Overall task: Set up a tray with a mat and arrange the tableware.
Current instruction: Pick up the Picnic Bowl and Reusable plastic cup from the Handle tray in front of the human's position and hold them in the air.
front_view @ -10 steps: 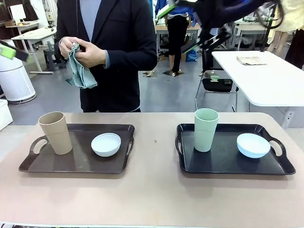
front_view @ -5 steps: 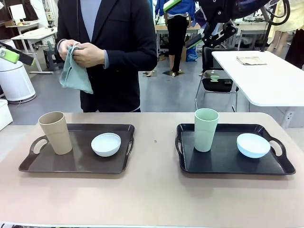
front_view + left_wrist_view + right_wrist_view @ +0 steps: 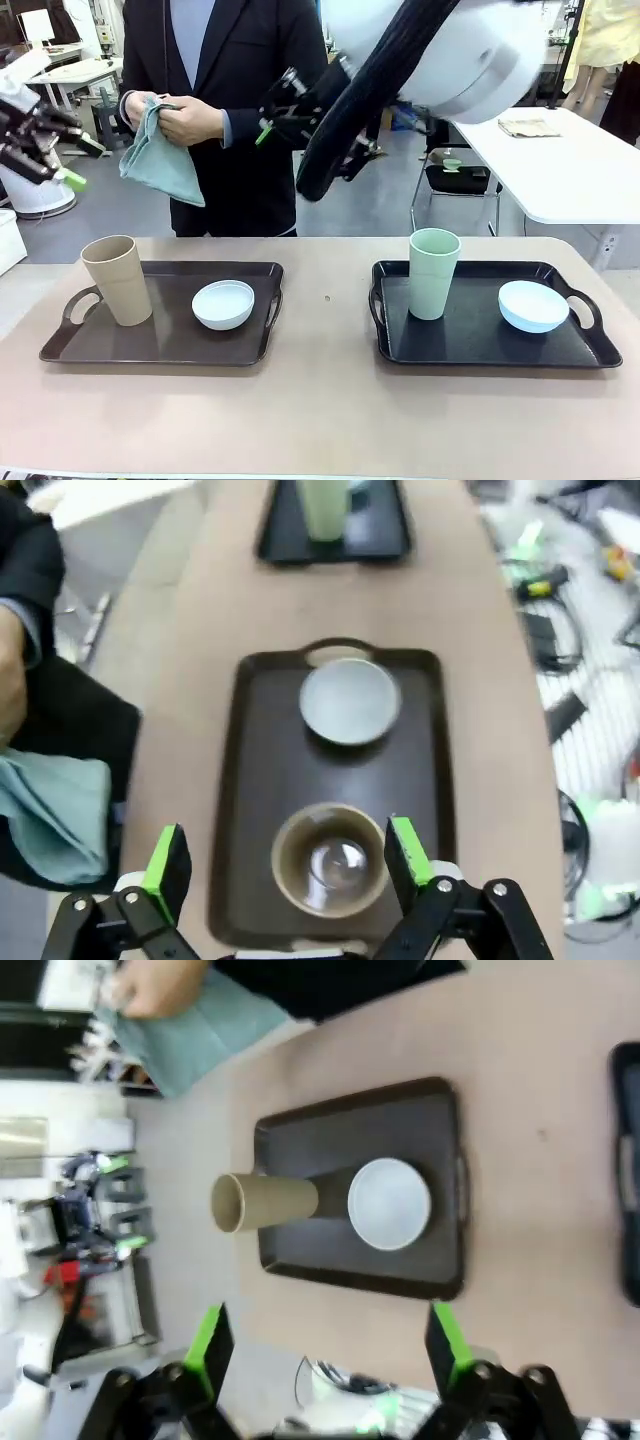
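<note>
Right, the left tool [image 3: 285, 846] is hovering released above the tan cup [image 3: 118, 278], which is standing on the brown tray [image 3: 150, 346]; the right tool [image 3: 328, 1328], also spread wide, is looking down on it too. Both arms are well apart and clear of that cup.

Right arm [image 3: 470, 50]: blurred, cut by the top edge, hiding the room behind it.
Green cup [image 3: 324, 505]: blurred, cut by the left wrist view's top edge.
Black tray [image 3: 627, 1160]: a sliver at the right wrist view's edge.
Brown tray [image 3: 250, 780]: left handle partly behind the left gripper [image 3: 287, 848].
Person's hand [image 3: 8, 675]: blurred, cut by the picture's edge.
Person [image 3: 230, 110]: legs hidden behind the surface [image 3: 320, 400].
</note>
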Tool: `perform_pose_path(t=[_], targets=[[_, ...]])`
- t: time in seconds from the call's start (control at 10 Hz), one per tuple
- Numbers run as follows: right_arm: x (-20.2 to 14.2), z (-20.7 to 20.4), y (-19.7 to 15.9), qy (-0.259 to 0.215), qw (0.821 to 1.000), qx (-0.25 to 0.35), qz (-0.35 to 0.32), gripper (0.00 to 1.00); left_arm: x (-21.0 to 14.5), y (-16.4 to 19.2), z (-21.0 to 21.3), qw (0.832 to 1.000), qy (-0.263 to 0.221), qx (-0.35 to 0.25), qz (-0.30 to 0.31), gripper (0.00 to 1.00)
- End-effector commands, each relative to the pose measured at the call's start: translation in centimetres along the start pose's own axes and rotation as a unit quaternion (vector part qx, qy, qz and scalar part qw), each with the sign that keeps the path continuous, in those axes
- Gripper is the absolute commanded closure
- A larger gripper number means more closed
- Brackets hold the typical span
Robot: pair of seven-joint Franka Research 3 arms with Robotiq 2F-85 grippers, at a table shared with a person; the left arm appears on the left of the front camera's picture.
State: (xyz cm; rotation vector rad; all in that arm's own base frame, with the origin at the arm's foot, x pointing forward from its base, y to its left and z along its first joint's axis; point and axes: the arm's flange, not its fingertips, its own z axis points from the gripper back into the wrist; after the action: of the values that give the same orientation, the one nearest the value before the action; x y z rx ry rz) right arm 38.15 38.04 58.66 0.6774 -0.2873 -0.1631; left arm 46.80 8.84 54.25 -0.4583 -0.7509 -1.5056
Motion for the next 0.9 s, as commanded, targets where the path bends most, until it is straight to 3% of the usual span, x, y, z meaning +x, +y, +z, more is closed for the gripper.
perform_pose_path(t=[0.0, 0.1, 0.4, 0.5, 0.7, 0.8], targets=[[0.1, 2.0, 0.9, 0.057, 0.997, 0.033, 0.029, 0.0, -2.9, 0.5, 5.1, 0.976, -0.054, -0.209, 0.032, 0.0], [0.0, 0.0, 0.0, 0.0, 1.0, 0.0, 0.0, 0.0, 0.0, 0.0, 0.0, 1.0, 0.0, 0.0, 0.0, 0.0], [0.3, -0.2, 0.7, 0.016, 1.0, 0.007, 0.005, 0.0, 0.0, 0.0, 0.0, 1.0, 0.0, 0.0, 0.0, 0.0], [1.2, -3.1, 0.9, 0.016, 1.0, 0.001, -0.014, 0.0, -1.0, 0.5, 1.0, 0.999, -0.011, -0.03, -0.004, 0.0], [-0.3, -7.3, 3.1, 0.022, 0.998, -0.05, 0.009, 0.0, -2.9, 0.9, 2.1, 0.988, -0.089, -0.123, 0.032, 0.0], [-0.9, -8.8, 4.3, 0.031, 0.995, -0.088, 0.034, 0.0, -4.5, 0.8, 3.0, 0.984, -0.107, -0.142, 0.034, 0.0]])
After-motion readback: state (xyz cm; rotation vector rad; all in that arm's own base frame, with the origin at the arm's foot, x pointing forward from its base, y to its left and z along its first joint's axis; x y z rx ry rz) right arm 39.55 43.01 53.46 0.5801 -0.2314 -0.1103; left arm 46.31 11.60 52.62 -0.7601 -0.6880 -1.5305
